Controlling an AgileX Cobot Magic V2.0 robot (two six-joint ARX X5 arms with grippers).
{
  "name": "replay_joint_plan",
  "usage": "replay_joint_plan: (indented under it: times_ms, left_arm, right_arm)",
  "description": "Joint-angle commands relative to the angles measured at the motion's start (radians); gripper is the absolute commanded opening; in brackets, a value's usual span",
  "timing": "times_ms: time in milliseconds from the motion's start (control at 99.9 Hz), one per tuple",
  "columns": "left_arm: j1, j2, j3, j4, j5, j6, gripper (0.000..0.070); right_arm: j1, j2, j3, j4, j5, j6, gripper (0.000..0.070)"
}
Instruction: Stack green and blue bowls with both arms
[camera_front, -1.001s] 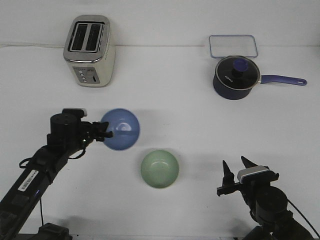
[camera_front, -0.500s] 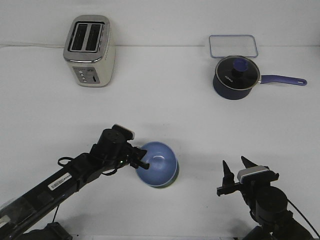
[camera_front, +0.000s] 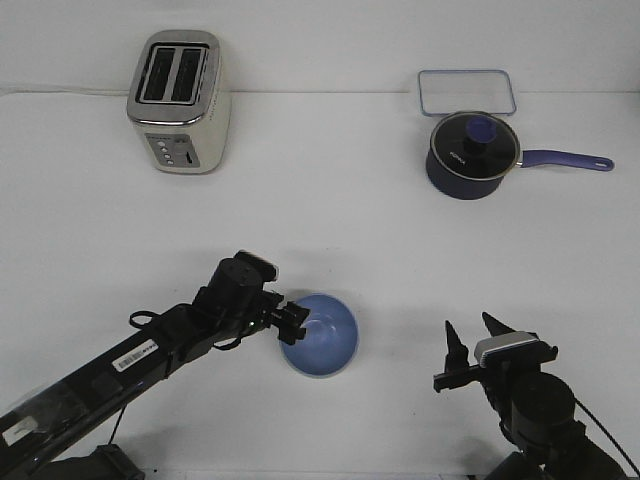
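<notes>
The left gripper (camera_front: 296, 322) is open at the near-left rim of the blue bowl (camera_front: 322, 338), which sits low on the table (camera_front: 330, 220) in front of the robot; the green bowl isn't visible from here. The right gripper (camera_front: 470, 342) hangs apart, prongs spread, holding nothing. Far back stand a toaster (camera_front: 180, 100), a lidded saucepan (camera_front: 472, 155) and a clear container (camera_front: 467, 91) just behind it.

toaster (camera_front: 178, 101) back left, saucepan (camera_front: 472, 153) back right, bowl (camera_front: 320, 336) front centre

1 high front view, facing forward over table (camera_front: 330, 200).
</notes>
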Motion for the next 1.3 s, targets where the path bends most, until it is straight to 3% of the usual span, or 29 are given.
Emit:
replay_joint_plan:
  times_ms: [0,240,310,330,400,470,630,801,921,1291]
  left_arm:
    - [0.014,-0.043,0.037,0.027,-0.032,0.024,0.0427]
    - [0.131,-0.279,0.045,0.029,-0.277,0.146,0.0392]
    - [0.176,-0.348,0.045,0.020,-0.332,0.180,0.0273]
    - [0.189,-0.367,0.045,0.016,-0.341,0.190,0.0206]
    - [0.237,-0.426,0.045,-0.006,-0.348,0.220,0.0000]
    - [0.280,-0.484,0.044,-0.052,-0.348,0.226,0.0012]
    - [0.336,-0.645,-0.016,-0.142,-0.362,0.227,0.0013]
    - [0.356,-0.948,-0.278,0.022,-0.368,0.270,0.0012]
    - [0.356,-1.133,-0.414,0.085,-0.368,0.252,0.0012]
    - [0.356,-1.274,-0.432,0.058,-0.363,0.228,0.0014]
  right_arm:
    - [0.006,0.000,0.004,0.009,0.005,0.010,0.0418]
    - [0.006,0.000,0.004,0.065,0.056,-0.004,0.0417]
    - [0.006,0.000,0.004,0.103,0.057,-0.021,0.0411]
    - [0.006,0.000,0.004,0.113,0.057,-0.025,0.0399]
    - [0.006,0.000,0.004,0.141,0.057,-0.034,0.0268]
    - [0.006,-0.001,0.004,0.162,0.057,-0.051,0.0000]
    - [0.008,-0.076,0.002,0.146,0.051,-0.052,0.0010]
    - [0.008,-0.231,-0.052,0.143,0.051,-0.100,0.0010]
    - [0.008,-0.284,-0.072,0.163,0.054,-0.102,0.0010]
    - [0.008,-0.288,-0.072,0.167,0.050,-0.099,0.0011]
